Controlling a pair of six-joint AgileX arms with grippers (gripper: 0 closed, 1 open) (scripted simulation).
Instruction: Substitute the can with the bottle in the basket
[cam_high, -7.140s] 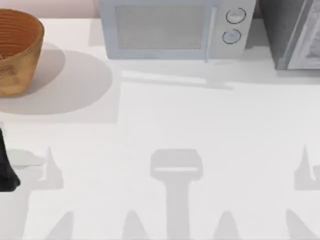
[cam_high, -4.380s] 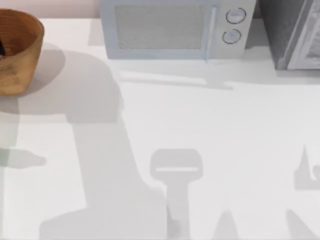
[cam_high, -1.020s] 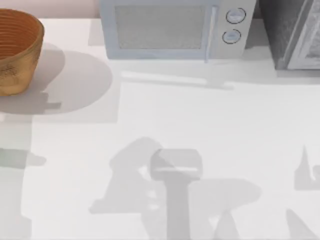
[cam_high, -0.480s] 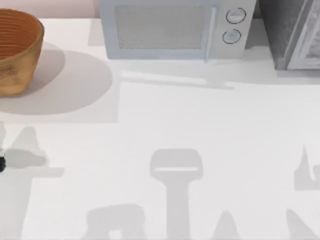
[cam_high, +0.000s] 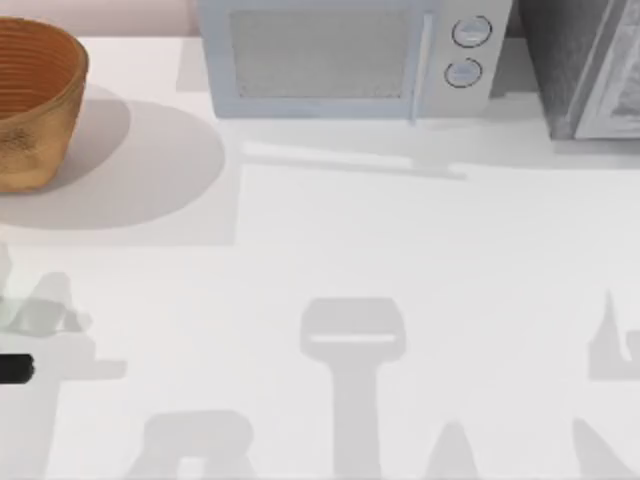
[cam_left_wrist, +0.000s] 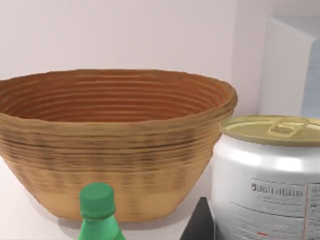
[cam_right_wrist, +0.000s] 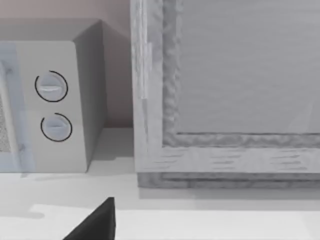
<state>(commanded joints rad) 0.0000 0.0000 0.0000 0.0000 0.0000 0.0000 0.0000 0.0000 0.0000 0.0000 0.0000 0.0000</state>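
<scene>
The orange-brown wicker basket (cam_high: 30, 100) stands at the table's far left corner, and its inside (cam_left_wrist: 115, 95) holds nothing that I can see. The can (cam_left_wrist: 270, 175), white with a tan-gold pull-tab top, stands upright very close to the left wrist camera, outside the basket. A dark part of my left gripper (cam_left_wrist: 196, 226) shows right beside the can; whether it holds the can is unclear. The bottle's green cap (cam_left_wrist: 97, 200) rises in front of the basket. A black piece of my left arm (cam_high: 14, 369) pokes in at the table's left edge.
A white microwave (cam_high: 340, 60) stands at the back centre and a grey cabinet (cam_high: 590, 70) at the back right. My right gripper (cam_right_wrist: 97, 222) shows as a dark tip facing the microwave's knobs (cam_right_wrist: 50, 105) and the cabinet (cam_right_wrist: 225, 100). Arm shadows lie across the white table (cam_high: 400, 250).
The black piece of my left arm at the left edge has slid toward the table's front. The arm shadows on the table have shifted with it.
</scene>
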